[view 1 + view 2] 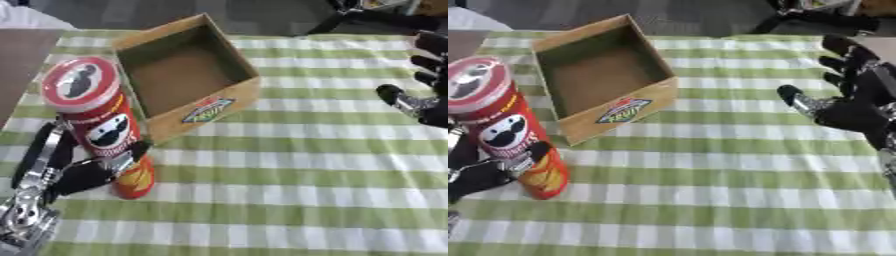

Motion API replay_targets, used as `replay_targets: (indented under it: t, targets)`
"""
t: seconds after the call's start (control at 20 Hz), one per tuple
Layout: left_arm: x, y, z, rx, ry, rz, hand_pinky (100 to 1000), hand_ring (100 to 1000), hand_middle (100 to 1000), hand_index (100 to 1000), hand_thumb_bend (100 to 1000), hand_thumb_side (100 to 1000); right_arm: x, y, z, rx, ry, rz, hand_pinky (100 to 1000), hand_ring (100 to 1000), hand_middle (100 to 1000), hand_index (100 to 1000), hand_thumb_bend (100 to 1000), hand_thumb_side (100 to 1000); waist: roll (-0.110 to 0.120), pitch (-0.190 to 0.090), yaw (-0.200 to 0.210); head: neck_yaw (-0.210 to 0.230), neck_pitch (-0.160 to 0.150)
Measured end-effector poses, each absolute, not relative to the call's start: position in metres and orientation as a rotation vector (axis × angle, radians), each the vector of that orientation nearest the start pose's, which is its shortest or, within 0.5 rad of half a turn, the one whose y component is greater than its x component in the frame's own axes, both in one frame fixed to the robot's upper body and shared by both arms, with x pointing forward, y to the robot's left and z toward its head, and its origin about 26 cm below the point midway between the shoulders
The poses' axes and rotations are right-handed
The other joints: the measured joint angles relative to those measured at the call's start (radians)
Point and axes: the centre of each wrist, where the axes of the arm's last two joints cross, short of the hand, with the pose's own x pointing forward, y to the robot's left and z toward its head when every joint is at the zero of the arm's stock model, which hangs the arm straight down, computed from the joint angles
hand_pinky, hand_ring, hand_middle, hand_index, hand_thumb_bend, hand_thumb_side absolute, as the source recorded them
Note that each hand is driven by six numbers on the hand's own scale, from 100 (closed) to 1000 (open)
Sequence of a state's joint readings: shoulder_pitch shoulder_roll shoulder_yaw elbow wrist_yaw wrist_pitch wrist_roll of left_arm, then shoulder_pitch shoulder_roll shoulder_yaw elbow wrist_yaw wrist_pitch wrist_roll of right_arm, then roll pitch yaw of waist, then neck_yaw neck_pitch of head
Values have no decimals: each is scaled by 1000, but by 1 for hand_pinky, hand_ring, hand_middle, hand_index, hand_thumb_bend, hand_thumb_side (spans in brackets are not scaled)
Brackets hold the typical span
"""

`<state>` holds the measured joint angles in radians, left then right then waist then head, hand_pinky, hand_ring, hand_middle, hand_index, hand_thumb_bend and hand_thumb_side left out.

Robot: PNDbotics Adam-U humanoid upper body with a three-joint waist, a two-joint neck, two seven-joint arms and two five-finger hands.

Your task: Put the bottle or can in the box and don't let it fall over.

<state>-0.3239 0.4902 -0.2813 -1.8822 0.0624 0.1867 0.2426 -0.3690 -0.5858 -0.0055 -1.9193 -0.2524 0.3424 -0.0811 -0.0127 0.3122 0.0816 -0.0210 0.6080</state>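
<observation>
- Red cardboard can (101,125), tall and probably light, tips easily; it stands just left of the box (188,75).
- Our left hand (66,167) clamps its lower half; we judge mid-height steadier.
- Our right hand (846,95) idles with fingers apart, right of the box.

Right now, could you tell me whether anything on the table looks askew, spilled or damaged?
Nothing stands out. The red can stands upright on the checked tablecloth with the left hand curled round it. The cardboard box sits open and empty beside it, undamaged. The right hand hovers open at the right edge.
</observation>
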Motion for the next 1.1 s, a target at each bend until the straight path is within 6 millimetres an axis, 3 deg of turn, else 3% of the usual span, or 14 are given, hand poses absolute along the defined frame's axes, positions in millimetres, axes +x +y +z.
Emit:
replay_targets:
  t: [0.05, 0.4, 1.1]
  targets:
    - [310, 229, 162, 224, -1955, -430, 684, 777, 622, 410, 106, 119, 313, -300, 233, -232, -1915, 336, 1000, 1000, 1000, 959, 476, 100, 0, 0, 0, 0, 0]
    - [304, 226, 172, 162, -1976, -345, 670, 769, 607, 391, 100, 129, 313, -300, 233, -233, -1915, 334, 1000, 1000, 1000, 959, 474, 100, 0, 0, 2, -3, 5]
    - [314, 210, 273, 129, -2236, -159, 682, 768, 603, 382, 100, 100, 314, -300, 232, -225, -1902, 340, 1000, 1000, 1000, 968, 474, 100, 12, -17, 4, -16, 32]
